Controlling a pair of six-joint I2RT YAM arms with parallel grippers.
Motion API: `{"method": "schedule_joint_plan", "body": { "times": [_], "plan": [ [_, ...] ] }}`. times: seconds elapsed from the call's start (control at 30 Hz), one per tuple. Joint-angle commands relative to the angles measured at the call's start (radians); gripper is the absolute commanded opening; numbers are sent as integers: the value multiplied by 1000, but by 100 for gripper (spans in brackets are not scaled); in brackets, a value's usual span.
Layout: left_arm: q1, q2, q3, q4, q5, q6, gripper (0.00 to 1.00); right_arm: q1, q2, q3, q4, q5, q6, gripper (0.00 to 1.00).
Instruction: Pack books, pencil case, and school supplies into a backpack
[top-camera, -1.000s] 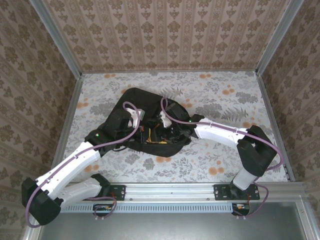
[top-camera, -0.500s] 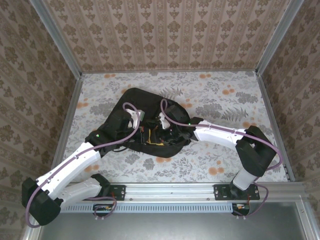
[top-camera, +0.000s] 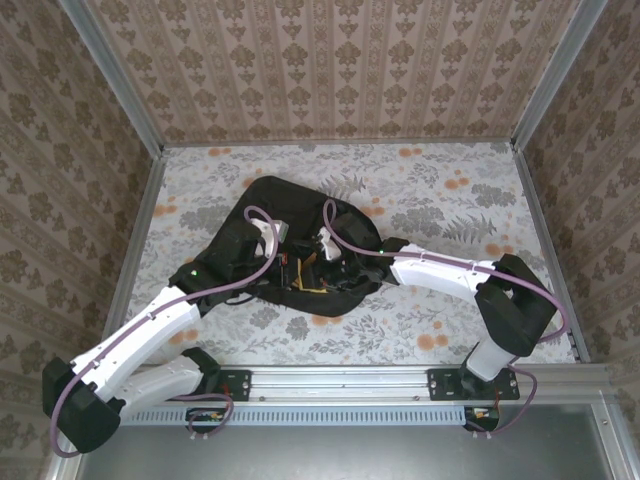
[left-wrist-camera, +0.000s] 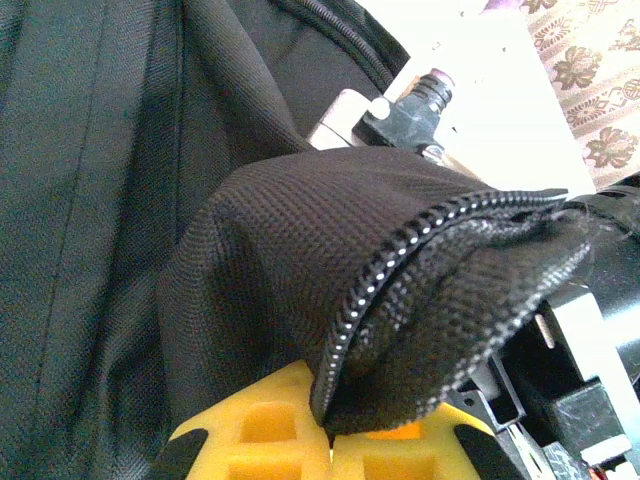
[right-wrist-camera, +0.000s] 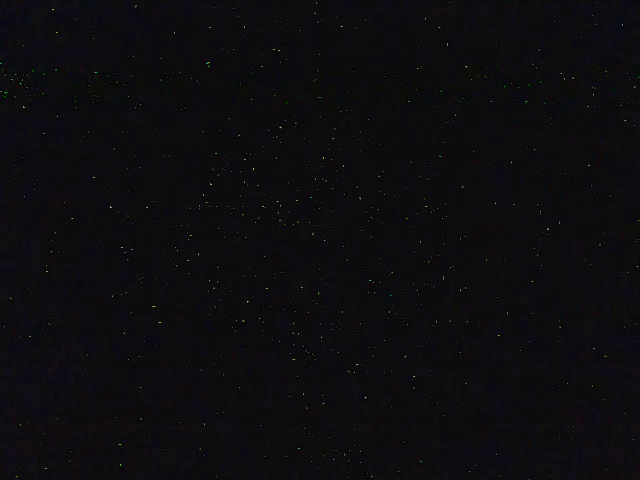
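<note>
The black backpack (top-camera: 285, 215) lies mid-table with its mouth toward the arms. My left gripper (top-camera: 283, 258) is at the mouth's left side. In the left wrist view my left gripper (left-wrist-camera: 335, 425) has its yellow fingers (left-wrist-camera: 255, 435) shut on a fold of the backpack's zip edge (left-wrist-camera: 400, 265), holding it up. My right arm (top-camera: 430, 268) reaches in from the right, and its gripper end (top-camera: 325, 262) is sunk inside the opening, fingers hidden. The right wrist view is black. An orange-yellow sliver (top-camera: 315, 289) shows in the opening; I cannot tell what it is. Books and school supplies are hidden.
The floral tablecloth (top-camera: 450, 200) surrounds the backpack. Patterned walls with metal posts (top-camera: 140, 200) close in the left, back and right sides. A metal rail (top-camera: 340, 380) runs along the near edge between the arm bases.
The right forearm has slid slightly right and toward the near edge. The left arm has shifted a little while holding the zip edge, and the opening's fabric has moved with it.
</note>
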Motion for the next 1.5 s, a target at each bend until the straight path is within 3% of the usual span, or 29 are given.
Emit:
{"method": "schedule_joint_plan", "body": {
  "times": [0.0, 0.37, 0.7, 0.73, 0.83, 0.93, 1.13, 1.23, 1.3, 1.47],
  "plan": [
    [-2, -16, -1, 52, 31, -11, 0, 25, -28, -20, 22, -56, 10, 28],
    [-3, -19, -6, 49, 29, -12, 0, 32, -35, -38, 79, -85, 43, 24],
    [-3, -15, -7, 39, 23, -10, 0, 32, -41, -35, 74, -78, 48, 3],
    [-3, -14, -6, 36, 22, -12, 2, 32, -48, -38, 68, -70, 45, 1],
    [-3, -16, 3, 8, 12, -20, 36, 32, -68, -43, 46, -48, 31, 0],
    [-1, -44, 20, -63, -15, -23, 55, 31, -88, -59, 40, -27, 26, 0],
    [37, -225, 6, -244, -142, -111, 64, 32, -126, -110, 102, 6, 61, 0],
    [71, -340, -37, -336, -250, -242, 76, 32, -135, -133, 137, 14, 87, 0],
    [100, -406, -75, -365, -254, -327, 78, 32, -142, -150, 156, 26, 99, 0],
    [174, -471, -186, -392, -163, -569, 70, 31, -150, -178, 206, 37, 126, 0]
  ]
}}
